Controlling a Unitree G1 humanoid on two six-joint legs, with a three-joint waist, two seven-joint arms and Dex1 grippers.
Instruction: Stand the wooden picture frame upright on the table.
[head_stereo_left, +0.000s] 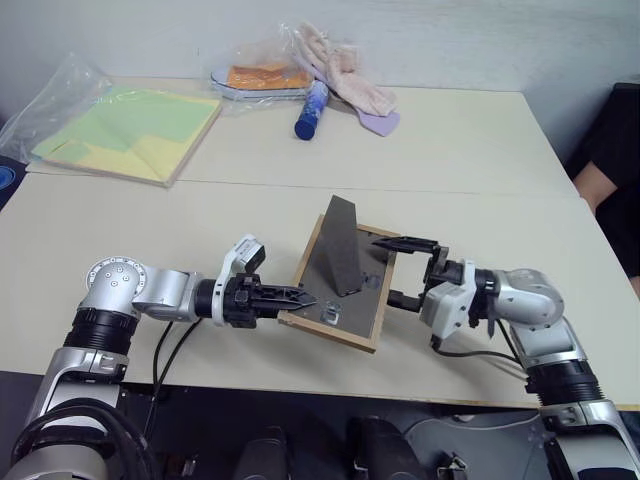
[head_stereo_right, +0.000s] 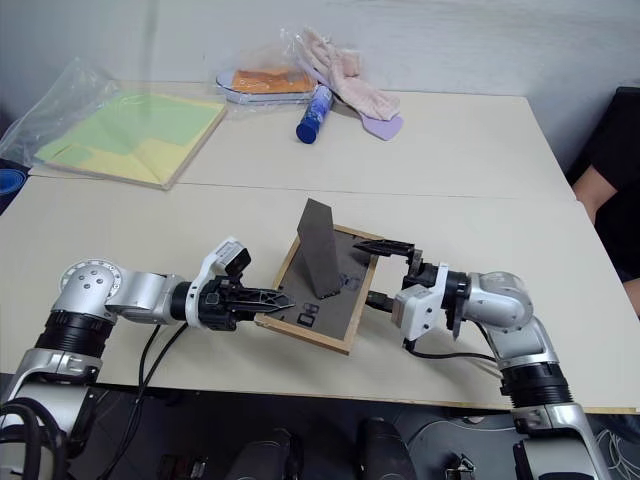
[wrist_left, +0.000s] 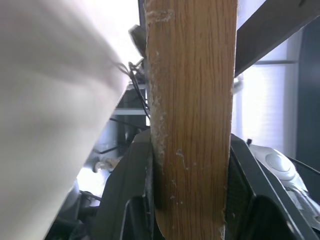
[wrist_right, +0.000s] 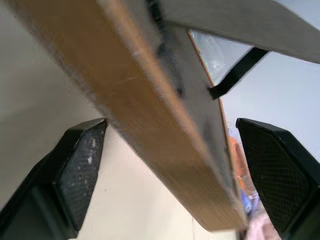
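Got the wooden picture frame (head_stereo_left: 340, 285) back-up over the table (head_stereo_left: 480, 160), near edge. My left gripper (head_stereo_left: 300, 297) pinches its 9 o'clock side. My right gripper (head_stereo_left: 408, 270) sits at 3 o'clock, jaws spread around that edge without touching it. The frame's long axis runs 1 to 7.

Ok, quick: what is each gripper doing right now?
Left gripper: shut on the picture frame's near-left edge.
Right gripper: open, its fingers either side of the frame's right edge, not clamping it.

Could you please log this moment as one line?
left gripper: shut on frame edge | right gripper: open around opposite edge | frame: back up, stand unfolded | upright: not yet
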